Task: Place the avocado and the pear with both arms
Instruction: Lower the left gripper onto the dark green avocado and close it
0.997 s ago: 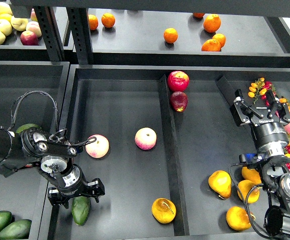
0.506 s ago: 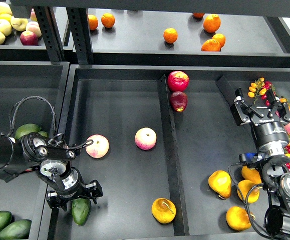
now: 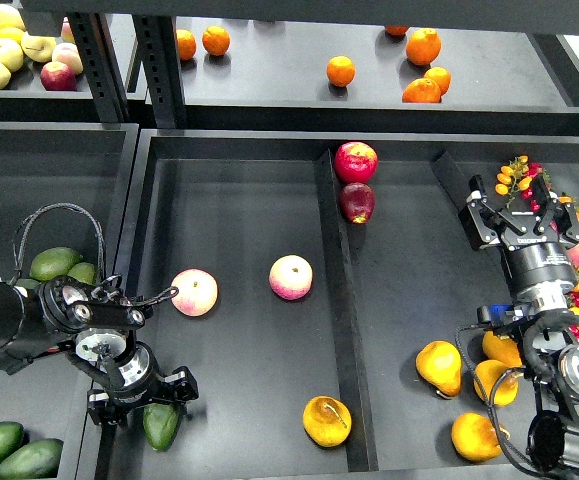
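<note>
The dark green avocado lies in the front left corner of the middle tray. My left gripper hangs just over its far end with the jaws spread wide, and it does not grip the fruit. The yellow-orange pear with a brown blotch lies at the front of the same tray beside the divider. My right gripper is open and empty over the right tray, far from the pear.
Two peaches lie mid-tray, and two red apples sit at the divider's far end. More pears lie front right by my right arm, and more avocados fill the left bin. Oranges sit on the back shelf.
My left arm has drawn back toward the left and front. The avocado has stayed almost where it was. The right arm has not moved.
</note>
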`<state>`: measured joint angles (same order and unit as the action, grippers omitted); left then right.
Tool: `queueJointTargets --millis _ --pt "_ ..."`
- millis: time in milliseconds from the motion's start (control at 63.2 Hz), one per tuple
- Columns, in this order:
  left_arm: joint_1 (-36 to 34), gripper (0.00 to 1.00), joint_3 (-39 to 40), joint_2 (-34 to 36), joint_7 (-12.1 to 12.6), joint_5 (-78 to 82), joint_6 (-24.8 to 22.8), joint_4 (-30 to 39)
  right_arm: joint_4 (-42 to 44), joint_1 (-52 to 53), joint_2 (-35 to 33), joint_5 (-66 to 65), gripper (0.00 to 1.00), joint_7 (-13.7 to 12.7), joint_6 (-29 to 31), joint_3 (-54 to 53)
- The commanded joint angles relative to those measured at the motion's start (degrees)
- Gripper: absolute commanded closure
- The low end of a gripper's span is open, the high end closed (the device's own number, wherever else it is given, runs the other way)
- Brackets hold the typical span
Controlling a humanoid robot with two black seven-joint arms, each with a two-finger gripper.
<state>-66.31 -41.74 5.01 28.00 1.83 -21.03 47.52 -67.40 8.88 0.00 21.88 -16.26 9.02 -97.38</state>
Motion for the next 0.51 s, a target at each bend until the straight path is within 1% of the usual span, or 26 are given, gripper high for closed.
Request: queueJointTargets --millis 0,63,237,253,269,491 --pt "0.13 0.04 0.25 0.0 0.0 0.02 -0.07 -0.15 0.08 0.0 0.0 0.0 0.0 0.0 0.03 0.0" --pt "0.13 0.04 0.34 0.0 0.0 0.11 -0.07 -0.24 0.16 0.08 0.0 0.0 0.0 0.0 0.03 0.0" --pt "0.13 0.16 1.49 0.18 0.0 0.46 -1.21 -0.24 0.16 0.08 0.0 0.0 0.0 0.0 0.12 0.0" --pt "0.13 0.18 1.49 0.18 0.0 0.37 -1.3 -0.32 0.16 0.08 0.0 0.0 0.0 0.0 0.12 0.0" --pt "0.22 0.23 1.49 0.18 0.0 0.28 -1.39 -0.24 0.25 0.08 0.0 0.0 0.0 0.0 0.03 0.0" --pt "0.65 0.51 3.24 0.79 0.0 -0.16 -3.67 -0.24 0.08 0.08 0.0 0.0 0.0 0.0 0.12 -0.09"
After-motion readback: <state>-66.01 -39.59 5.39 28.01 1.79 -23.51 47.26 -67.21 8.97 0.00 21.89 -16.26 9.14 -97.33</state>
